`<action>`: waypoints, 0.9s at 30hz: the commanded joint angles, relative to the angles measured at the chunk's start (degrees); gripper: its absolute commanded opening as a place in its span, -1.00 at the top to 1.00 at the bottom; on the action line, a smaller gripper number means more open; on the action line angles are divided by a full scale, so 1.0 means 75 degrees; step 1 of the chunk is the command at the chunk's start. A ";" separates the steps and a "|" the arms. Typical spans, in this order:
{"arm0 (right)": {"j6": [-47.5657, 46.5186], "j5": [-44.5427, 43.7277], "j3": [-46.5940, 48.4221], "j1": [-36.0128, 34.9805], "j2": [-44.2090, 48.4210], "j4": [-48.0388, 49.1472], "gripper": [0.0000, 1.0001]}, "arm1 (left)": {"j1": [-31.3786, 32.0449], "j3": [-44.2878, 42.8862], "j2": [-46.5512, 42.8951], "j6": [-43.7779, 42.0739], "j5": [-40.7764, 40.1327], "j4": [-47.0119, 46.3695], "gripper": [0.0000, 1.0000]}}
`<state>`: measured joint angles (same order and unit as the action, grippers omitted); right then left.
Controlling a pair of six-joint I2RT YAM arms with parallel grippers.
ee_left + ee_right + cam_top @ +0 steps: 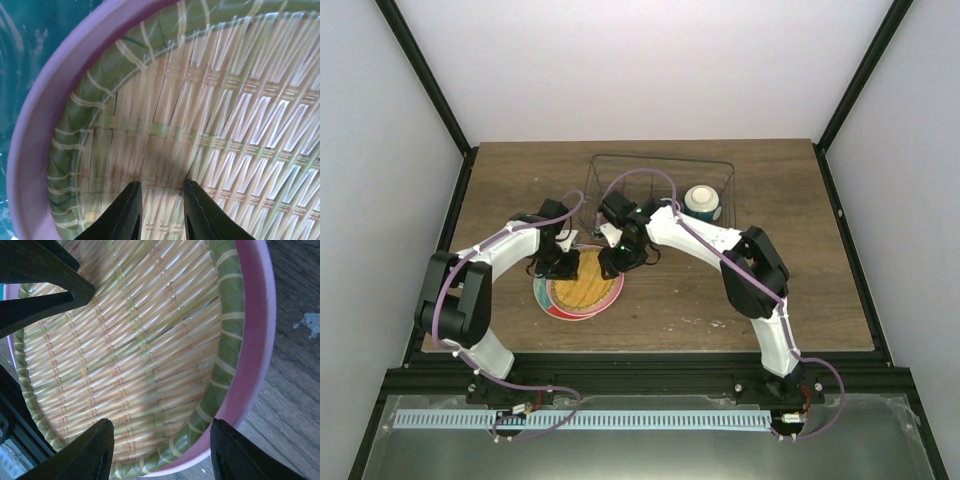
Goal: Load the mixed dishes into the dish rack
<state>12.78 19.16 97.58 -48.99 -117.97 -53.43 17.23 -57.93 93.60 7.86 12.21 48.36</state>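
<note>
The right end effector [161, 424] hangs open and wide, one finger over the woven plate [125, 340] and the other past the rim of the pink plate [255, 340], so the rims lie between its jaws. The left end effector [162, 187] is open only a crack, gripping nothing, its tips low over the woven face near the opposite rim. The step looks like lifting the woven plate off the stack, which sits on the surface [520, 190] just in front of the rack [660, 165]. To do it well, the right jaws should catch the woven rim alone, not the pink one under it. The left tips could press or steady the far side so the plate tilts up rather than sliding. A glossy rim may slip, so close squarely. I cannot tell whether either end effector touches the plate. A teal edge [30, 45] shows under the pink plate, its nature unclear. The bowl [702, 203] sits at the rack's right end, in or beside it. No mug is visible.
</note>
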 commanded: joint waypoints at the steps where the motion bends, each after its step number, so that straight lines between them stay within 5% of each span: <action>1: 0.0031 0.0110 0.0374 -0.0122 -0.0234 -0.0106 -0.05 | -0.0012 0.0231 0.0211 0.0013 0.0100 -0.0128 0.50; 11: 0.0101 0.0328 0.0536 -0.0229 -0.0484 -0.0070 0.14 | -0.0019 0.0245 0.0188 0.0013 0.0130 -0.0155 0.51; 21: 0.0160 0.0218 0.0568 -0.0229 -0.0433 0.0005 0.97 | -0.0013 0.0054 0.0097 0.0077 0.0217 -0.0070 0.51; 27: 0.0126 0.0018 0.0628 -0.0229 -0.0292 -0.0069 0.99 | -0.0013 -0.0225 -0.0223 0.0111 0.0210 0.0192 0.44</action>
<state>17.80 22.09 102.32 -47.66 -119.50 -52.40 16.43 -58.98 91.59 8.51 12.29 50.76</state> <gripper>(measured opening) 0.058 0.271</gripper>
